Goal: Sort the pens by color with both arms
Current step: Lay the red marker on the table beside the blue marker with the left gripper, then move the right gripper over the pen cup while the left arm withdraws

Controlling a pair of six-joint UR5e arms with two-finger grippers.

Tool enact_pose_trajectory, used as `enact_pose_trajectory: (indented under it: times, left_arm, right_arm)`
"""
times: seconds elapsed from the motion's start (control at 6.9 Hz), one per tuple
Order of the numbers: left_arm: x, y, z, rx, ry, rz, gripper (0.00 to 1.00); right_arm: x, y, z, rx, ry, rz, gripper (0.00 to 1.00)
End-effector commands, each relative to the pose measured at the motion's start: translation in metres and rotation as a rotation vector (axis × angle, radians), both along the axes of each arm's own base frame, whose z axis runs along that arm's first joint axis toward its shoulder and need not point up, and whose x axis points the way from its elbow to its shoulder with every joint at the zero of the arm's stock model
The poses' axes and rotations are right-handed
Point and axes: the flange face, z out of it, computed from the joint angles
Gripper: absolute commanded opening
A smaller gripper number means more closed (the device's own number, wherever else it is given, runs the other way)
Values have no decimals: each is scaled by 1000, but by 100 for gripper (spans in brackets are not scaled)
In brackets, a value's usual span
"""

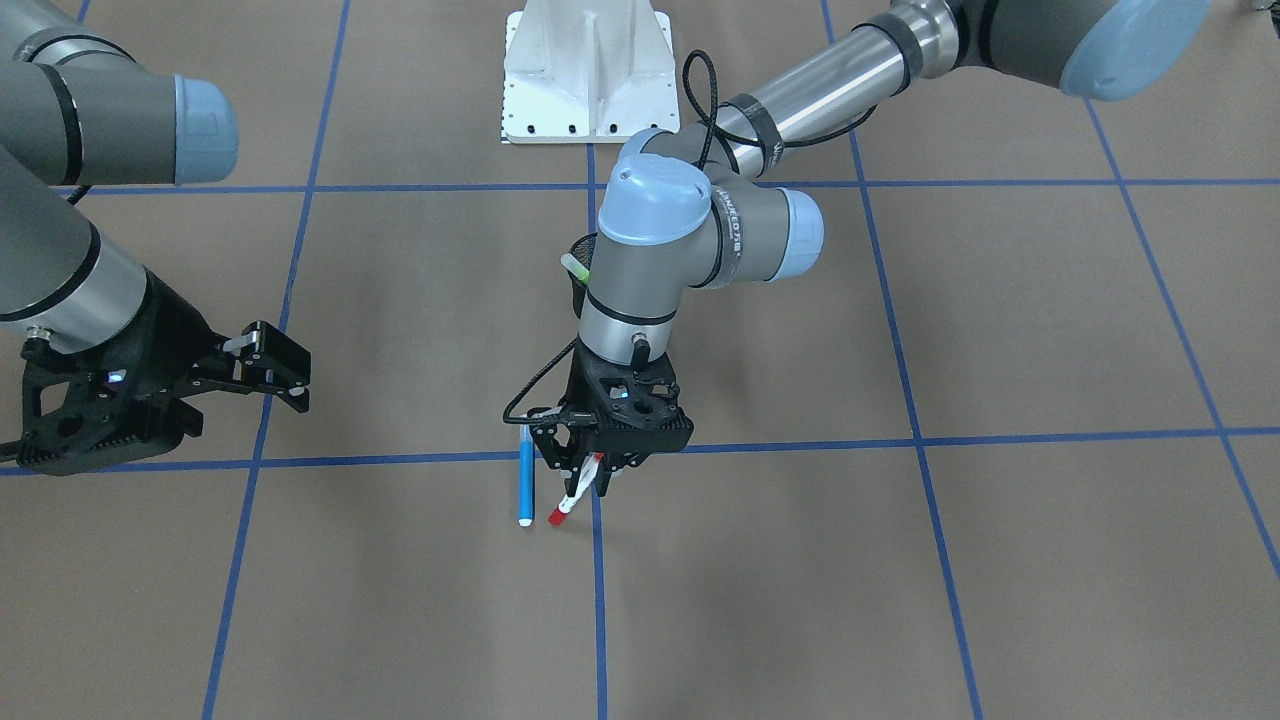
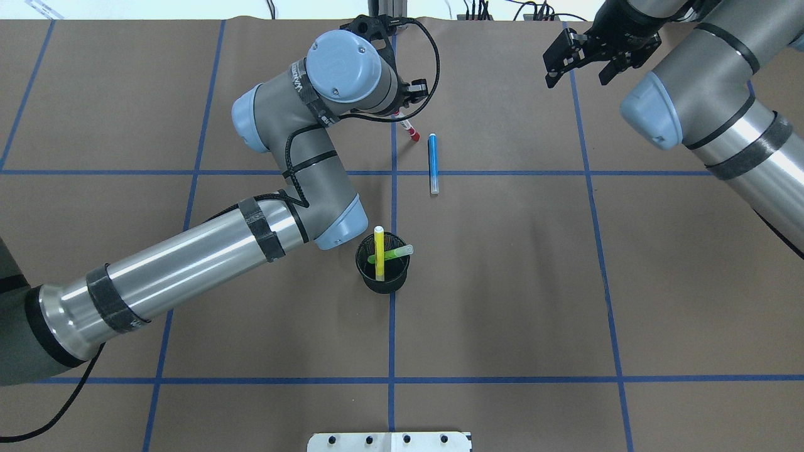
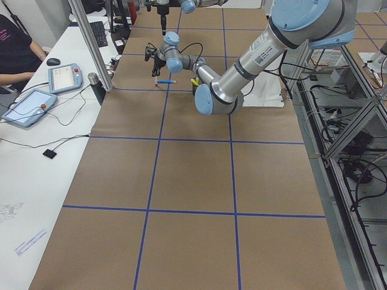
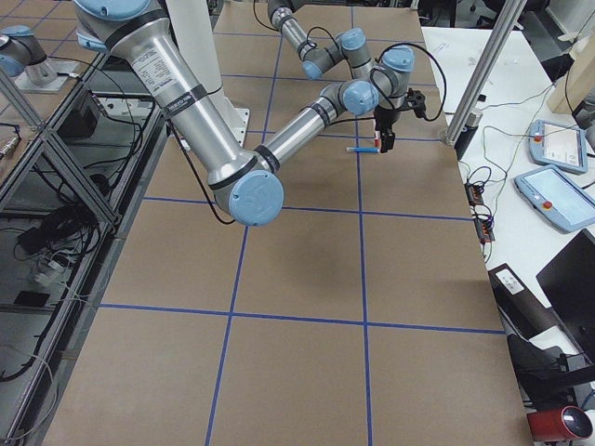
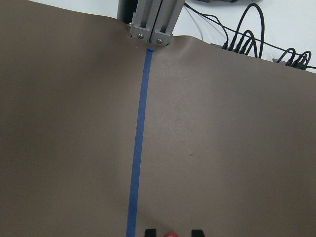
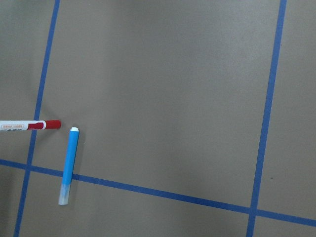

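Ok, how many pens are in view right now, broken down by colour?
Red: 1, the red marker in the left gripper
Blue: 1, the blue pen, lying loose
Yellow: 1, the yellow pen in the black cup
Green: 1, the green pen, same cup
Total: 4

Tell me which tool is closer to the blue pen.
Left. The left tool is right beside the blue pen, gripping a red marker; the right tool hangs open far off to one side.
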Motion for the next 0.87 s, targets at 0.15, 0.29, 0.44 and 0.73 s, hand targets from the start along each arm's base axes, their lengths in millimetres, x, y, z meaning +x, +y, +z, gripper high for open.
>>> enact_pose_trajectory:
  times: [0.15, 0.29, 0.44, 0.73]
  left_arm:
    - [-21, 24, 3, -46, -16, 66, 51]
    - [-45, 30, -13, -46, -49, 137, 51]
    - [-78, 49, -15, -39, -93, 172, 51]
    - [-160, 59, 12, -28, -137, 267, 51]
  right_arm:
    - [-1, -1, -6, 6, -2, 2, 99]
    - [-4, 0, -8, -2, -4, 8, 99]
    - [-9, 2, -13, -4, -8, 7, 99]
    - [-58, 15, -40, -23, -24, -5, 99]
